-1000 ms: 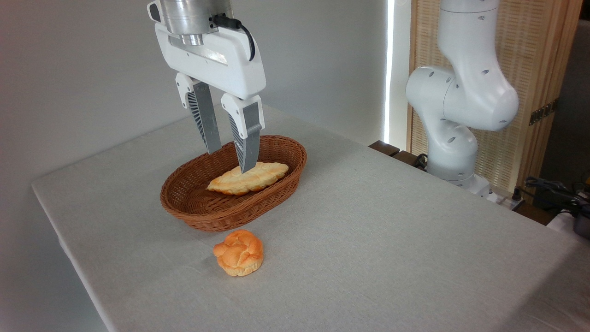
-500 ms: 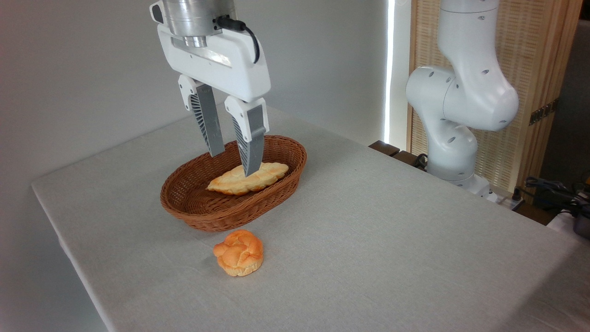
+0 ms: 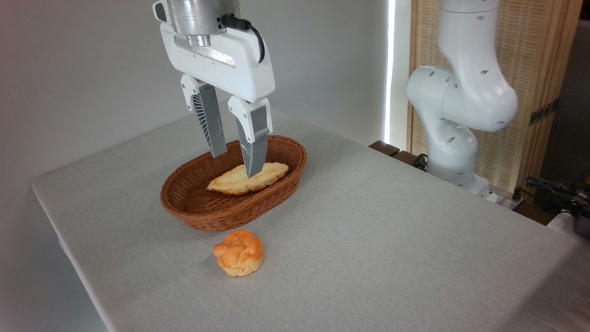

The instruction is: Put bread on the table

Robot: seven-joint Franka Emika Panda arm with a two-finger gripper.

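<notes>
The bread (image 3: pixel 238 252), a small round orange-golden knotted bun, lies on the table (image 3: pixel 368 221) just in front of the wicker basket. My gripper (image 3: pixel 236 165) hangs open above the basket, well behind and above the bun, with nothing between its fingers. Its near fingertip stands in front of the braided loaf in the picture; contact cannot be told.
A brown oval wicker basket (image 3: pixel 193 210) sits at the back left of the table and holds a pale-yellow braided loaf (image 3: pixel 230 183). The arm's white base (image 3: pixel 454 133) stands off the table's right rear edge. Cables and dark gear (image 3: pixel 560 196) lie at the far right.
The gripper has shifted slightly to the right over the basket, staying open. The bun and the loaf have not moved.
</notes>
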